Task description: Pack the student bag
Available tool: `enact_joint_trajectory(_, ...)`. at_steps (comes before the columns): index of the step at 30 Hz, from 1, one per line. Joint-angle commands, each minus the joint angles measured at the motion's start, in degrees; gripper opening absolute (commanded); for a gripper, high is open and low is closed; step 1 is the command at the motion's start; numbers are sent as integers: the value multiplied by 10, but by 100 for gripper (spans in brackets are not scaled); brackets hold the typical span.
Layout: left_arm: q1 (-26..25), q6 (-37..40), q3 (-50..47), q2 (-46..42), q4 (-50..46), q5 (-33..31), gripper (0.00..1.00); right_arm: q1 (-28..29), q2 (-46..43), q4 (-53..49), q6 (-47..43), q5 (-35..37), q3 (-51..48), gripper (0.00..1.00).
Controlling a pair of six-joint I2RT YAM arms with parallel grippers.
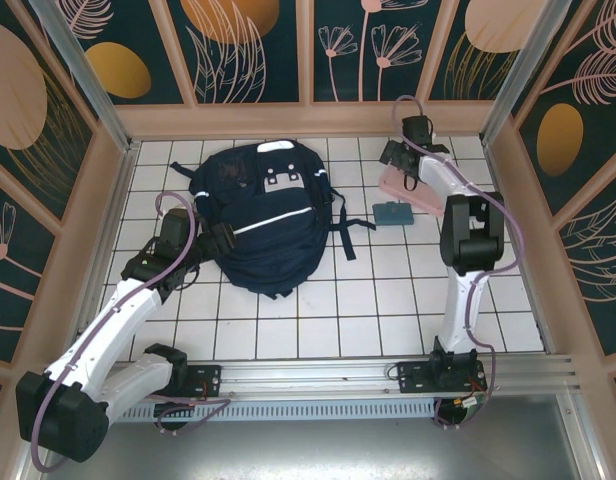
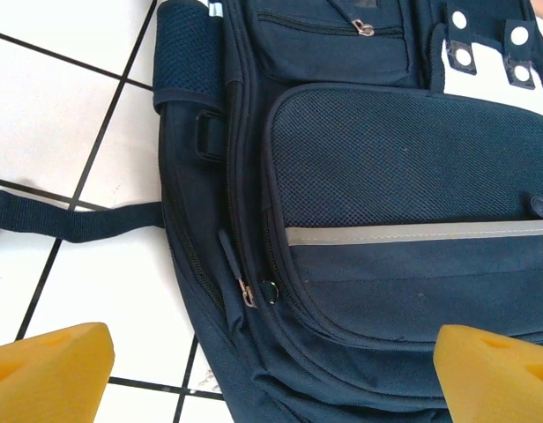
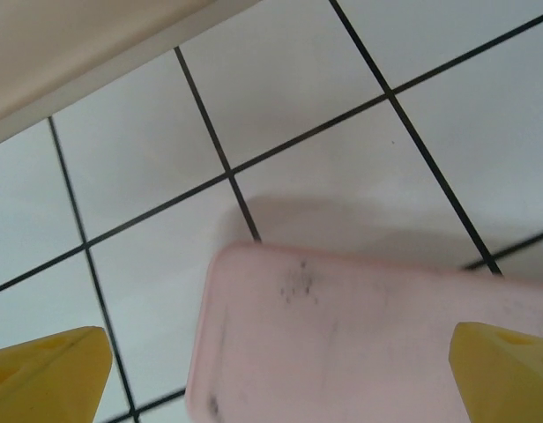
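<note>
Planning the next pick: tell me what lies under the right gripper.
Below the open right gripper lies the pink pencil case, flat on the white tiled table. The case covers the tiles beneath it; its contents are hidden.

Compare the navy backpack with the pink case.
The student bag is navy, the pink case pale pink. The student bag dwarfs the pink case. The student bag shows zips and mesh; the pink case looks smooth. Both lie on white tiles.

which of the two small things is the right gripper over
The pink pencil case, framed by the open right gripper; the flat teal item lies just beside it.
</note>
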Motion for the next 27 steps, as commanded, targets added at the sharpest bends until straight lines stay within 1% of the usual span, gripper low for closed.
enact_joint_trajectory(1, 1, 7, -4, -11, 13, 15, 94, -19, 28, -62, -30, -18, 36, 99)
enact_joint_trajectory(4, 2, 6, -5, -13, 16, 21, 95, -39, 23, -57, -13, -49, 13, 99)
enact_joint_trajectory(7, 1, 6, -5, -11, 18, 26, 95, -57, 5, -54, 11, -77, -33, 99)
enact_joint_trajectory(10, 2, 4, -4, -9, 24, 34, 96, -71, -28, -35, 32, -78, -103, 99)
enact_joint_trajectory(11, 1, 3, -4, -9, 25, 35, 96, -74, -38, -29, 37, -94, -125, 99)
enact_joint_trajectory(14, 2, 2, -2, -9, 32, 35, 97, -82, -74, -11, 56, -103, -200, 99)
enact_joint_trajectory(17, 1, 2, 4, -7, 37, 38, 97, -86, -114, -3, 84, -103, -272, 99)
enact_joint_trajectory(20, 1, -2, 8, -2, 44, 51, 98, -87, -174, 11, 127, -123, -351, 98)
enact_joint_trajectory(25, -1, -13, 1, 4, 67, 80, 98, -77, -308, 51, 218, -196, -516, 97)
enact_joint_trajectory(27, -5, -22, -5, 5, 81, 95, 98, -61, -373, 70, 261, -221, -588, 97)
